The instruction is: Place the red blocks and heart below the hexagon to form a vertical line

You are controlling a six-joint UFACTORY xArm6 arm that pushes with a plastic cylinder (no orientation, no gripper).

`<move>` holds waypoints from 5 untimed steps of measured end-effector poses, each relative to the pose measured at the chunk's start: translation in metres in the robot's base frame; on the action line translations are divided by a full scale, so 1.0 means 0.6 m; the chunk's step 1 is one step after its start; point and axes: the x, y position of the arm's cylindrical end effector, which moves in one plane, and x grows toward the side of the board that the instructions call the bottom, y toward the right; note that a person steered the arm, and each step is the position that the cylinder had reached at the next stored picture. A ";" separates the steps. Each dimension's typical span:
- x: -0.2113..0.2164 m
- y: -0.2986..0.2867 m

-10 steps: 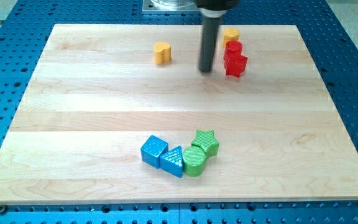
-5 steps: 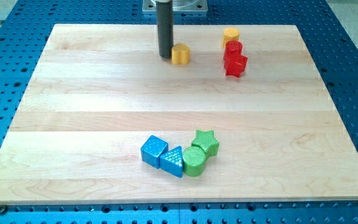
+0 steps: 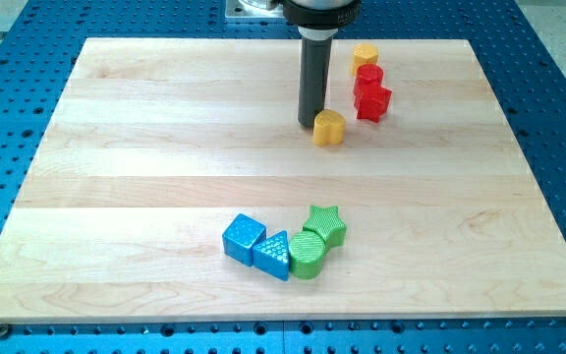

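Note:
The yellow hexagon block (image 3: 365,54) sits near the board's top edge, right of centre. Two red blocks sit in a line just below it: the upper one (image 3: 367,77) and the lower, star-like one (image 3: 372,102). The yellow heart block (image 3: 329,127) lies left of and slightly below the lower red block. My tip (image 3: 311,122) stands against the heart's upper left side, touching it or nearly so.
Near the view's bottom centre sits a cluster: a blue cube (image 3: 244,237), a blue triangle (image 3: 274,255), a green round block (image 3: 308,256) and a green star (image 3: 325,225). The wooden board (image 3: 116,177) lies on a blue perforated table.
The rod went from beside the red blocks to the heart's left, then pushed the heart right and down toward the red blocks. The other blocks stayed put.

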 end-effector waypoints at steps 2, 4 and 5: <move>0.051 -0.046; 0.052 0.076; 0.052 0.007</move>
